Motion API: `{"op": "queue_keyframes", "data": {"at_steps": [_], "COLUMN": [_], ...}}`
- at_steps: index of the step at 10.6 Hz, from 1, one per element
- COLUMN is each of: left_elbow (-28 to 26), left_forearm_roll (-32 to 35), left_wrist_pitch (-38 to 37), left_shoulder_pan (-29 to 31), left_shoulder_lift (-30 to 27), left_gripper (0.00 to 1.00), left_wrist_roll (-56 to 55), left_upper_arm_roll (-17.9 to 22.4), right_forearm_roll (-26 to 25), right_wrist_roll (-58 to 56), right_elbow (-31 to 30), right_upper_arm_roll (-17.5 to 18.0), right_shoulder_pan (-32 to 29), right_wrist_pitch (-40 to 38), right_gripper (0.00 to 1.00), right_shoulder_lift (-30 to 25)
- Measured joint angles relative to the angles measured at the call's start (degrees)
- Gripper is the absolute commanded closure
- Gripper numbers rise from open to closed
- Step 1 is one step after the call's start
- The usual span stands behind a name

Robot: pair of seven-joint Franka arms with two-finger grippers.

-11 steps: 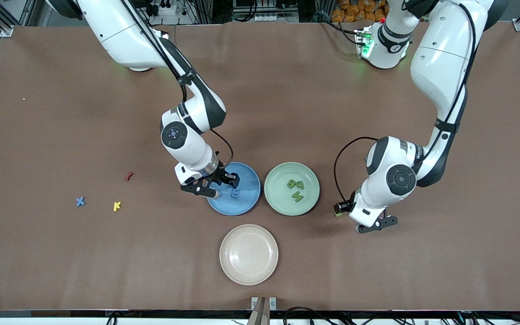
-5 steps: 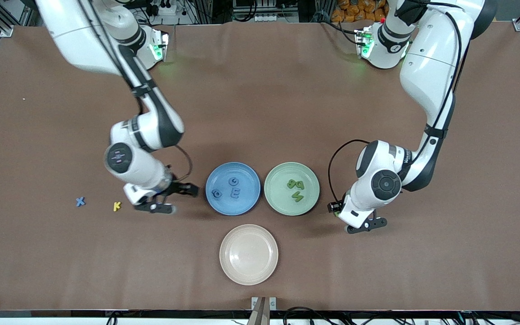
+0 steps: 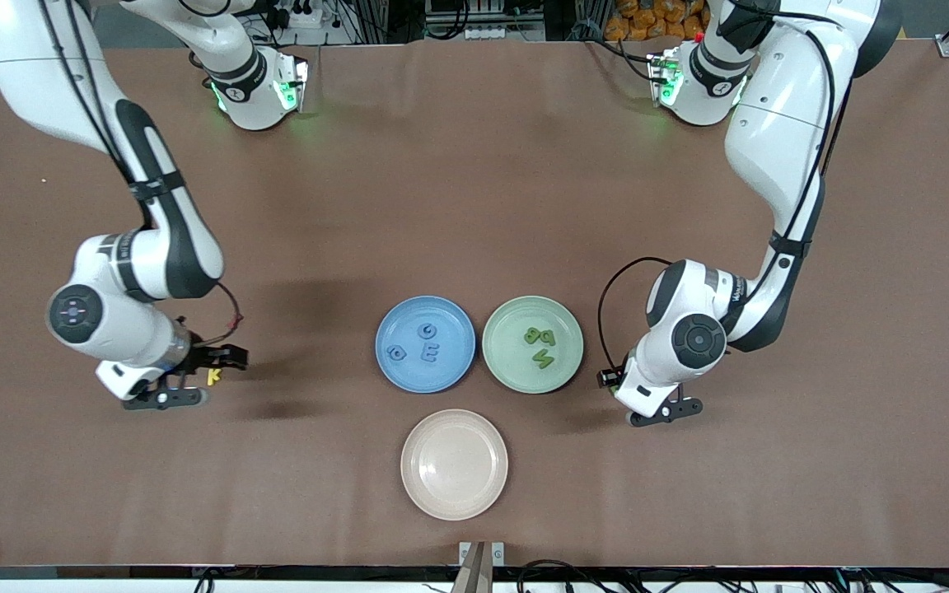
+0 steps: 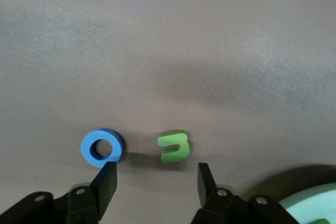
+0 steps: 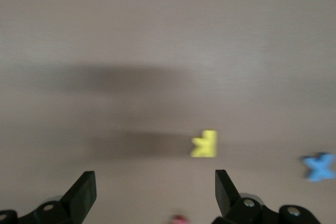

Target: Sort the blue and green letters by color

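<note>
Jaws apart both grippers; right gripper (image 3: pixel 194 380) hides blue X (image 5: pixel 319 167) (front cam).

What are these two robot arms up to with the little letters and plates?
They are sorting small letters by color. The blue plate holds three blue letters and the green plate holds three green letters; the beige plate holds nothing. The right gripper, open and empty, hovers by the yellow K, with a blue X nearby. The left gripper, open, hangs above a loose green letter and a blue O beside the green plate.
</note>
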Motion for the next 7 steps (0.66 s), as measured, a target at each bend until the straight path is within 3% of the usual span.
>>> {"op": "queue_keyframes", "data": {"at_steps": [7], "left_elbow": [0.27], "left_forearm_roll": [0.01], "left_wrist_pitch": [-0.08], "left_shoulder_pan": [-1.15], "left_shoulder_lift": [0.91], "left_gripper": [0.36], "left_wrist_roll": [-0.3], "left_upper_arm_roll": [0.32], "right_forearm_roll": [-2.32], "right_wrist_roll": [-22.26], "right_elbow": [-3.02], "right_upper_arm_roll": [-0.07], "right_shoulder_pan": [-14.91], "right_wrist_pitch": [4.01], "right_gripper": [0.0], "right_shoulder_lift": [0.06]}}
